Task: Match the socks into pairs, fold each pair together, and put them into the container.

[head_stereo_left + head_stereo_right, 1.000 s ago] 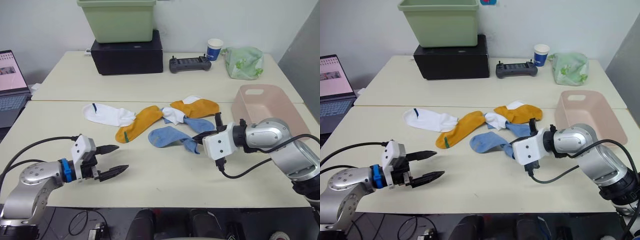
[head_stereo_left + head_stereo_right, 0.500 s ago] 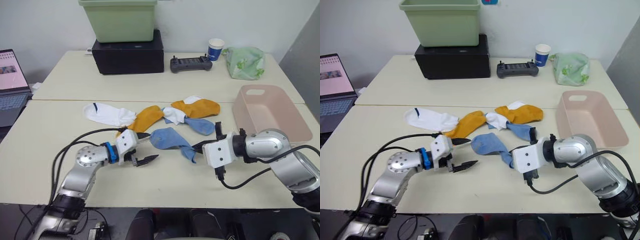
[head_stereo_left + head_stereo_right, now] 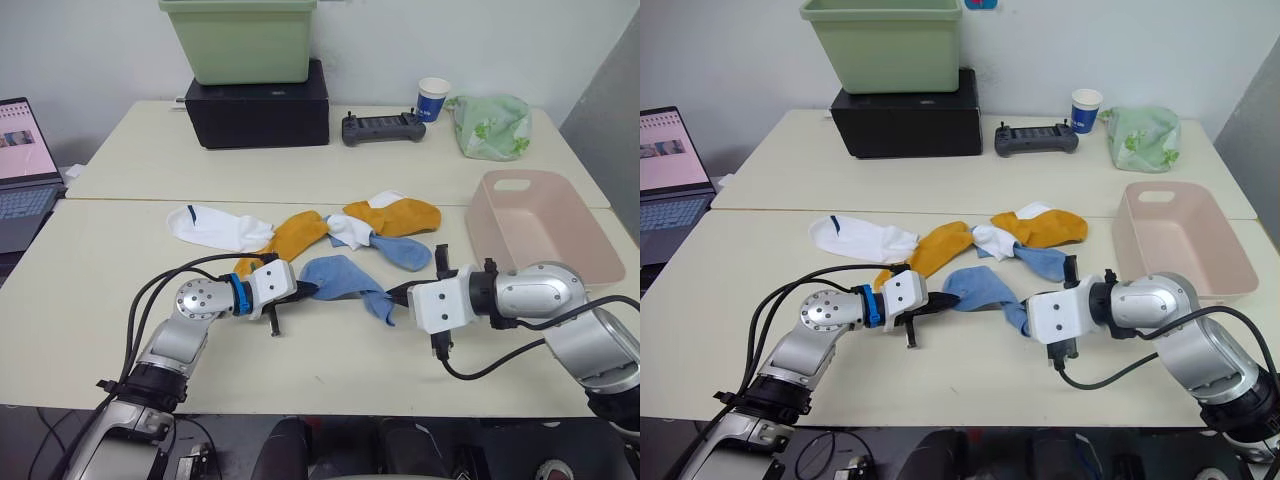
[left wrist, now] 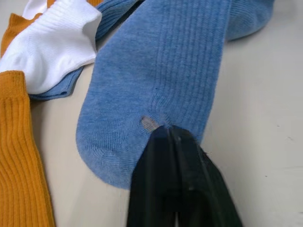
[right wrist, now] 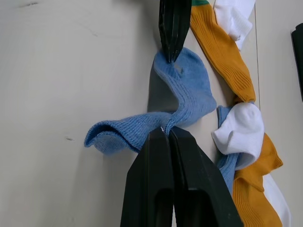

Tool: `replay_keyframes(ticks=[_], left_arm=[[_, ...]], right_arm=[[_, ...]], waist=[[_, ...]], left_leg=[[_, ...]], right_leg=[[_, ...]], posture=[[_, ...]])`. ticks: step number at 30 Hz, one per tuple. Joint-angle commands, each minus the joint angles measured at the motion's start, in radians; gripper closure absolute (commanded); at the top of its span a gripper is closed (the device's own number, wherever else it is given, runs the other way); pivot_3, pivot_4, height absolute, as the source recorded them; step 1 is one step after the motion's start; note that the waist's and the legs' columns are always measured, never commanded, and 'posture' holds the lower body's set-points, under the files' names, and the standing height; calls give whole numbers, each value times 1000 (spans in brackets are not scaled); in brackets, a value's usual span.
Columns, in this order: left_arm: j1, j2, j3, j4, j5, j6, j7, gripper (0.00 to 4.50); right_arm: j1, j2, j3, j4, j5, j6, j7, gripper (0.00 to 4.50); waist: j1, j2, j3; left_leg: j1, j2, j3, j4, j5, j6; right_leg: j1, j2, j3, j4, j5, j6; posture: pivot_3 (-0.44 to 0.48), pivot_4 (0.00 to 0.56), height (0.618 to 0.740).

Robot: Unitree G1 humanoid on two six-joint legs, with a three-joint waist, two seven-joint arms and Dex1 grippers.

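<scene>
— Six socks are counted on the tabletop (image 3: 90,290), none yet in the pink container (image 3: 540,225), which stands at the right edge. Why is it left out of reach of the work?

— Room is kept in the middle for pairing, it is judged. The pile is strung out from a white sock (image 3: 215,228) on the left, past two mustard-orange socks (image 3: 290,240), to a second light blue sock (image 3: 402,252) under a white one.

— And the light blue sock (image 3: 345,280) nearest the robot?

— It is held at both ends. The left hand (image 3: 305,292) is closed, its fingers (image 4: 173,156) pinched together on the toe end. The right hand (image 3: 400,293) is clamped on the cuff end, fingers (image 5: 168,151) shut on a raised fold.

— For what purpose?

— The sock is probably being stretched flat or drawn clear of the pile, so that its mate can be laid on it. Pairing is judged barely begun.
</scene>
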Motion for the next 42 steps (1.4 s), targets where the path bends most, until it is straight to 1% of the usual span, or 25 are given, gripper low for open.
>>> replay_keyframes(ticks=[1,7,10,13,16,19,23,26,28,34,38,40,42], left_arm=[[-26,2,21,-42,-51,38,-28,4489],[-23,26,50,-96,-122,127,-69,4489],[-11,28,56,-120,-141,101,-88,4489],[-9,35,50,-164,-173,161,-115,4489],[-17,49,39,-168,-149,169,-116,3889],[-29,57,37,-136,-119,131,-114,2929],[-29,69,54,-130,-146,135,-143,1652],[-17,69,61,-140,-170,90,-179,625],[-1,63,58,-154,-178,66,-186,30],[9,25,2,-98,-53,-64,-105,30],[-14,-1,-35,22,95,-206,18,30],[-31,-8,-33,78,144,-270,83,30],[-43,-2,-34,115,164,-322,106,430]], right_arm=[[2,-21,-46,-17,0,-27,-6,4500],[-16,-31,-71,31,-22,-92,-22,4500],[-18,-26,-77,41,-16,-94,-20,4500],[-16,-19,-73,36,-10,-84,-16,4500],[-13,-15,-69,28,-8,-76,-17,4500],[-13,-15,-69,29,-8,-75,-16,4500],[-5,-22,-80,23,0,-72,-13,4500],[-2,-24,-83,25,2,-74,-14,4500],[0,-24,-84,22,5,-71,-14,4500],[4,-22,-83,15,10,-64,-13,4500],[3,-21,-81,11,9,-61,-12,4500],[2,-19,-80,10,10,-57,-12,4500],[0,-18,-79,10,9,-55,-12,4500]], waist=[[-1,0,0],[-2,0,0],[-2,0,0],[-1,0,0],[-2,0,0],[-1,0,0],[-1,0,0],[-1,0,0],[-1,0,0],[0,0,0],[0,0,0],[0,0,0],[1,0,0]], left_leg=[[0,0,0,0,0,0],[0,0,0,0,0,0],[0,0,0,0,0,0],[0,0,0,0,0,0],[0,0,0,0,0,0],[0,0,0,0,0,0],[0,0,0,0,0,0],[0,0,0,0,0,0],[0,0,0,0,0,0],[0,0,0,0,0,0],[0,0,0,0,0,0],[0,0,0,0,0,0],[0,0,0,1,0,0]], right_leg=[[0,0,0,0,0,0],[0,0,0,0,0,0],[0,0,0,0,0,0],[0,0,0,0,0,0],[0,0,0,0,0,0],[0,0,0,0,0,0],[0,0,0,0,0,0],[0,0,0,0,0,0],[0,0,0,0,0,0],[0,0,0,0,0,0],[0,0,0,0,0,0],[0,0,0,0,0,0],[1,0,0,0,0,0]], posture=[[0,150,720],[0,150,720],[0,150,720],[0,150,720],[0,150,720],[0,150,720],[0,150,720],[0,150,720],[0,150,720],[0,150,720],[0,150,720],[0,150,720],[0,150,720]])
